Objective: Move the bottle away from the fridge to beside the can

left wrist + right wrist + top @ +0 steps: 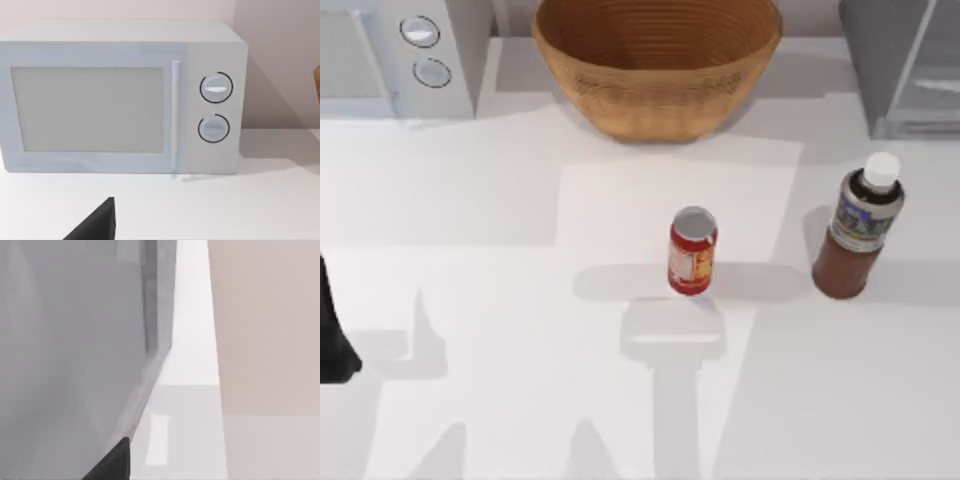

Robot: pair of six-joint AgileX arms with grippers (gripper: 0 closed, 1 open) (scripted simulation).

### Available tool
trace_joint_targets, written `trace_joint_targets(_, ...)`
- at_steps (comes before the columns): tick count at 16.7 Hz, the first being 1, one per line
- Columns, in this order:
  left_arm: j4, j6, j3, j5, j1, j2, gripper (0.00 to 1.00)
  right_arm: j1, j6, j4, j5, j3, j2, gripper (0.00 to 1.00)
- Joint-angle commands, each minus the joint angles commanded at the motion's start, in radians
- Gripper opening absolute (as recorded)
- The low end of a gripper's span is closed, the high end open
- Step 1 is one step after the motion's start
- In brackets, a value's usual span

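Note:
The bottle (860, 228) stands upright at the table's right. It holds dark reddish-brown liquid and has a white cap and a grey-blue label. Behind it, in the back right corner, is the grey fridge (905, 62), which looms close in the right wrist view (75, 350). The red can (692, 251) stands upright near the middle, a clear gap to the bottle's left. A dark part of my left arm (334, 335) sits at the table's left edge, far from both. A dark piece of my left gripper (96, 225) faces the microwave. A dark piece of my right gripper (112, 462) is near the fridge.
A white microwave (400, 50) with two round dials occupies the back left corner and faces the left wrist camera (120, 95). A large woven basket (656, 60) stands at the back centre. Bare white table (520, 380) spreads across the front.

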Motion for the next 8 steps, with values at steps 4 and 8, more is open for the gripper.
trace_joint_targets(4, 0.0, 0.0, 0.0, 0.0, 0.0, 0.0, 1.0, 0.265, 0.169, 0.094, 0.192, -0.077, -0.047, 1.0)
trace_joint_targets(8, 0.0, 0.0, 0.0, 0.0, 0.0, 0.0, 1.0, 0.583, 0.362, 0.204, 0.421, -0.17, -0.115, 1.0)
